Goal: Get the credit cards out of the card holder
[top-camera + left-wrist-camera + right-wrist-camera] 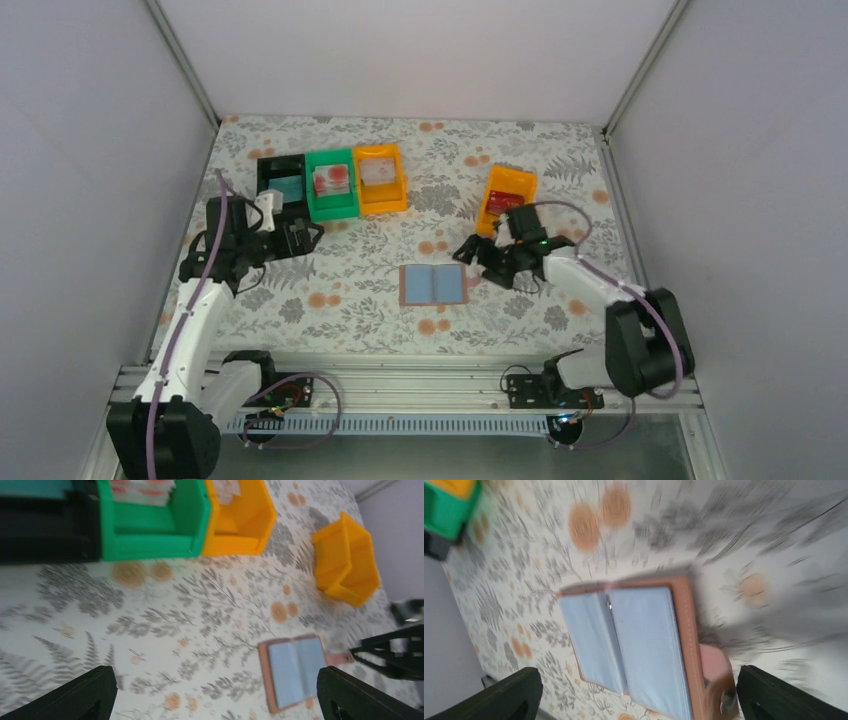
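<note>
The card holder (433,285) lies open and flat on the floral table, its pale blue sleeves up, brownish-pink border and small tab (716,665) on its right. No card shows in its sleeves. Credit cards sit in the bins: a teal one (286,187), a red-and-white one (331,180), a whitish-pink one (378,170) and a dark red one (507,202). My right gripper (468,250) hovers open just right of the holder (634,640). My left gripper (305,235) is open and empty near the black bin, far left of the holder (295,672).
A black bin (280,180), a green bin (332,195) and an orange bin (385,190) stand in a row at the back left. Another orange bin (505,195) stands at the back right. White walls enclose the table.
</note>
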Motion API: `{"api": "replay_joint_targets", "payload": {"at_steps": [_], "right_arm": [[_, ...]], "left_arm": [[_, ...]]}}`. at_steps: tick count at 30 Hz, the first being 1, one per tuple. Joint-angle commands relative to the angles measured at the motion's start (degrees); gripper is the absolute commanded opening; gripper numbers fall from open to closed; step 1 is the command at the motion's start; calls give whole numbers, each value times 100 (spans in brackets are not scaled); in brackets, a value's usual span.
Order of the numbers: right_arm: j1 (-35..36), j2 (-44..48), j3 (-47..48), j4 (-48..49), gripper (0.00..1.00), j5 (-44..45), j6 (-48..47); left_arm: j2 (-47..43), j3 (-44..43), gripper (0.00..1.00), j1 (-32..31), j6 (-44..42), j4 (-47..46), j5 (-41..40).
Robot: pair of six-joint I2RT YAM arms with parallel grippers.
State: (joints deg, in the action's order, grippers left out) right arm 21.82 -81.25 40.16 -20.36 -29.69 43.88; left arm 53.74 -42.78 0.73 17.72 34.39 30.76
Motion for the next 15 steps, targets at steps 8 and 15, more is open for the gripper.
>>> {"api": "replay_joint_targets", "payload": {"at_steps": [8, 15], "right_arm": [[-2714, 2473, 251, 1212, 99, 3134, -1772], [-2885, 2840, -1893, 5228, 99, 3785, -2768]], "left_arm": [[-391, 76, 100, 287, -305, -1706, -3360], [694, 439, 100, 287, -135, -2580, -5245]]}}
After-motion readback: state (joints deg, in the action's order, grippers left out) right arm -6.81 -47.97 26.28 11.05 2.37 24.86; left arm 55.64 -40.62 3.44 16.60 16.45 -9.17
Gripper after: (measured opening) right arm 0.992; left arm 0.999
